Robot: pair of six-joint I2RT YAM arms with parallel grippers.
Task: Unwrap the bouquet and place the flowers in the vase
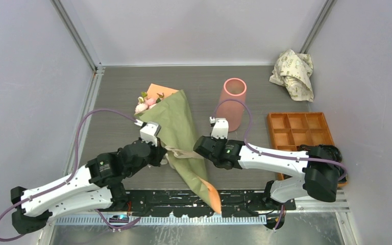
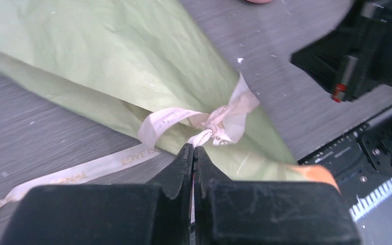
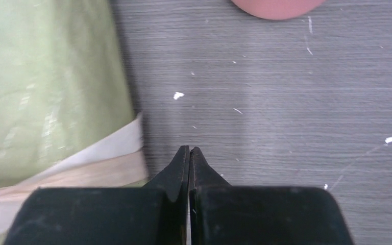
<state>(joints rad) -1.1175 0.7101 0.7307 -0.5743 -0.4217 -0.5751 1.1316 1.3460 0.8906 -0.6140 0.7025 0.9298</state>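
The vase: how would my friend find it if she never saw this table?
On the grey table, find the green bouquet lying near the middle. Just right of it stands the vase. It is the only tall pink tube, unlike the flat orange tray and crumpled paper.

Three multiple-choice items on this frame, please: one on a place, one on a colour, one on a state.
1. In the top view the vase stands:
A) right of the bouquet
B) left of it
C) on top of it

2. The ribbon is:
A) red
B) beige
C) blue

3. The fingers of the right gripper are:
A) wide open
B) shut on the vase
C) shut on nothing

Key:
1. A, the vase stands upright, apart from the paper cone, to its right.
2. B, a pale cream band is knotted round the green wrap.
3. C, the tips meet over bare table.
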